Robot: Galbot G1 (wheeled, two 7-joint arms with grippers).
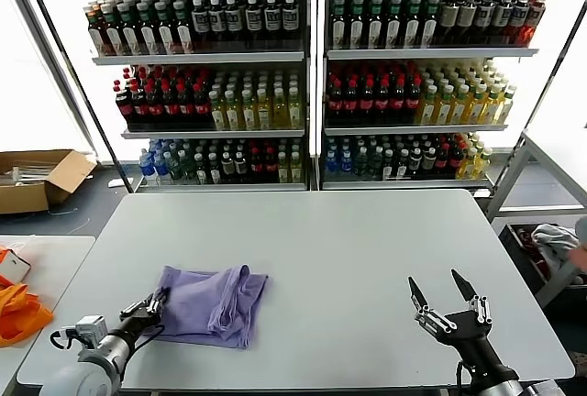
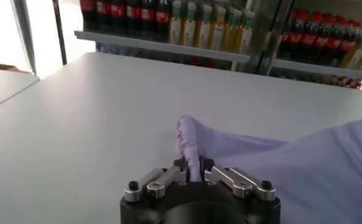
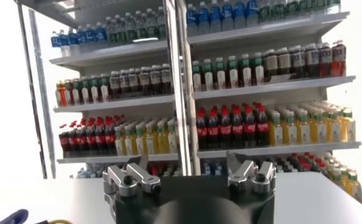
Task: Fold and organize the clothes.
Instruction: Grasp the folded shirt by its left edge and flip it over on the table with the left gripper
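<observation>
My left fingers (image 2: 194, 175) pinch a corner of the soft purple T-shirt (image 1: 209, 302), bunched on the grey bench (image 1: 348, 249). I should pull slowly and flat, probably. My right fingers (image 1: 443, 293) wait, spread wide.

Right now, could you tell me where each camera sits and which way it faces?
Head view: high on the robot, looking down at the table, T-shirt, both grippers.
Left wrist view: low behind the left gripper, which pinches the T-shirt.
Right wrist view: behind the open right gripper, facing the bottle shelves.
Shared: all three show the shelves.
</observation>
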